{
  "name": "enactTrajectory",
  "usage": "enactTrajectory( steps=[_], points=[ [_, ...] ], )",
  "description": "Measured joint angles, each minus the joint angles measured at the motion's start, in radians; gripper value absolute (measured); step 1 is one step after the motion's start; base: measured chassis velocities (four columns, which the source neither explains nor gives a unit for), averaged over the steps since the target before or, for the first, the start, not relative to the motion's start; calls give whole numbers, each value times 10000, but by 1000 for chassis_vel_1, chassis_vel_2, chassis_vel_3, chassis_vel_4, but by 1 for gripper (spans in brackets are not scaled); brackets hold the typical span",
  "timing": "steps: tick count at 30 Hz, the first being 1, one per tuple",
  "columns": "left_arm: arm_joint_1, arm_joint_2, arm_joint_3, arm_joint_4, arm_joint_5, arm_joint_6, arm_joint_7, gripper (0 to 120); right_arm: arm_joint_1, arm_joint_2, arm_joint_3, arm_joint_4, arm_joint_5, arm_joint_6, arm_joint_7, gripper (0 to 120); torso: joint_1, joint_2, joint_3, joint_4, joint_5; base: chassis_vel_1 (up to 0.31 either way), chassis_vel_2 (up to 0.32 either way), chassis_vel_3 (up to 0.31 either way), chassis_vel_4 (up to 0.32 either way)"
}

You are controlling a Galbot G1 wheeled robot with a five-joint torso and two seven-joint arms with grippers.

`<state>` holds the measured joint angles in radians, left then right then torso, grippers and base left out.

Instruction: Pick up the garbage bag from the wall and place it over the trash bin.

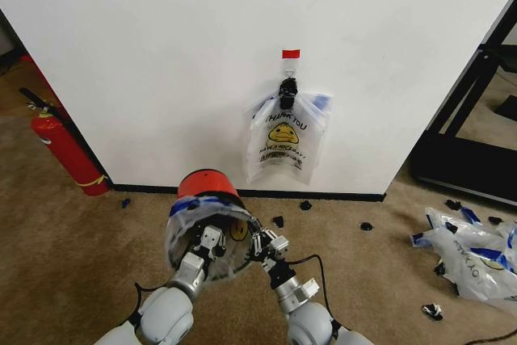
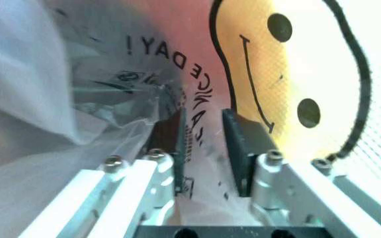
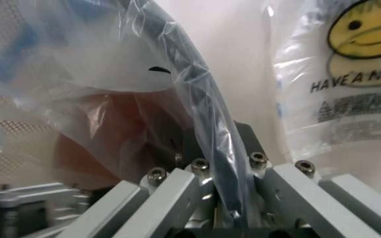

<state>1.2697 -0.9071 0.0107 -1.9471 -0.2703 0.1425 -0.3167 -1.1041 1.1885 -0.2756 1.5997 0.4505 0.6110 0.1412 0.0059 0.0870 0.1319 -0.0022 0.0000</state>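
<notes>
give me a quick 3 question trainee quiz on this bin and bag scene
1. True or false: the trash bin stands upright on the carpet.
2. What grips the bin's bagged rim: A) left gripper B) right gripper C) neither
3. What holds the spare garbage bag on the wall?

Key: 1 false, it is tipped toward the robot, red base away. 2 B; the left gripper is open inside the bag. 3 a black clip under red tape.
</notes>
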Motion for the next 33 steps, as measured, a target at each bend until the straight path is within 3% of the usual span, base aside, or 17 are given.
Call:
enactTrajectory(
  steps=[10,14,15,16,19,21,24,33],
  points=[
    [905,349,-561,-1394,49,-220,250,61,-335,-412,518,793,698,-662,820,0,0,0,0,-1,0,0,0,0,0],
    [1533,485,-892,-2308,176,-278,322,78,-613,-631,989,1273,2559,-1185,1241,0,0,0,0,5,15,0,0,0,0],
    [1696,501,-979,-2491,220,-289,304,81,-659,-684,1149,1438,3201,-1334,1337,0,0,1,-1,-10,-12,0,0,0,0],
    [1806,506,-1022,-2669,268,-318,322,86,-714,-682,1193,1563,3589,-1439,1374,0,-1,1,-2,-10,-13,0,0,0,0],
    [2172,537,-1170,-3160,414,-353,391,95,-821,-665,1342,1683,4431,-1726,1505,0,0,0,1,1,23,0,0,0,0],
    [2421,545,-1249,-3444,524,-360,428,99,-828,-643,1460,1669,4480,-1725,1539,0,0,1,-1,2,-12,0,0,0,0],
    [2601,541,-1309,-3578,656,-366,447,100,-845,-574,1358,1617,4291,-1728,1478,0,0,0,0,0,7,0,0,0,0],
    [2903,528,-1618,-3423,800,-393,391,100,-866,-413,1244,1626,4179,-1654,1627,0,-1,1,0,1,-2,0,0,0,0]
  ],
)
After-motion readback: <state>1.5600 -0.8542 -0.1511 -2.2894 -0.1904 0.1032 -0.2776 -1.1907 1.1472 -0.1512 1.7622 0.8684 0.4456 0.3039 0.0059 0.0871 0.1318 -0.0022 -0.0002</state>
